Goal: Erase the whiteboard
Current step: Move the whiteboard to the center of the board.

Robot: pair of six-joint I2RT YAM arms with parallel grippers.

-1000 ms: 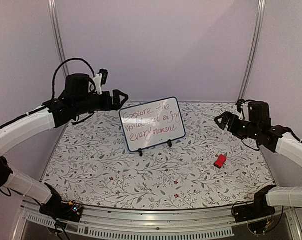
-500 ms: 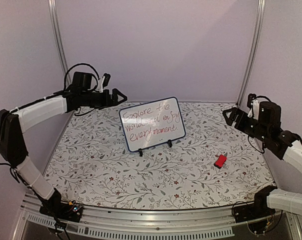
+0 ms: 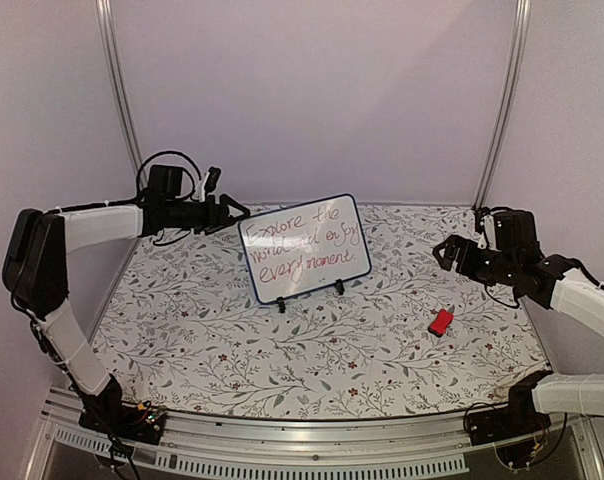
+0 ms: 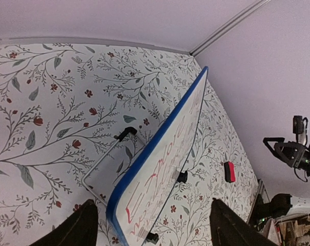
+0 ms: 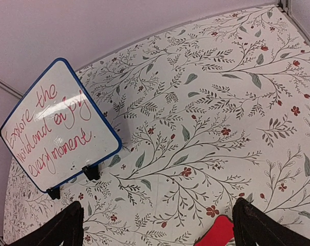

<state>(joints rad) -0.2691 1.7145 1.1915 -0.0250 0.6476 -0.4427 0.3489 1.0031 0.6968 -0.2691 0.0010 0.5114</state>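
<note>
The small white rectangular whiteboard with a thin blue frame [image 3: 304,247] stands propped on its black feet on the floral-patterned tabletop [image 3: 232,340], toward the far edge and about midway between the sides. Red handwriting covers its face. The left gripper [image 3: 238,211] hangs just beside the board's upper left corner, its fingers [image 4: 75,230] apart and gripping nothing. A small red eraser block [image 3: 441,322] lies nearer the right edge, apart from the board. Above and beyond it, the right gripper [image 3: 444,250] hovers with its jaws spread wide, empty.
</note>
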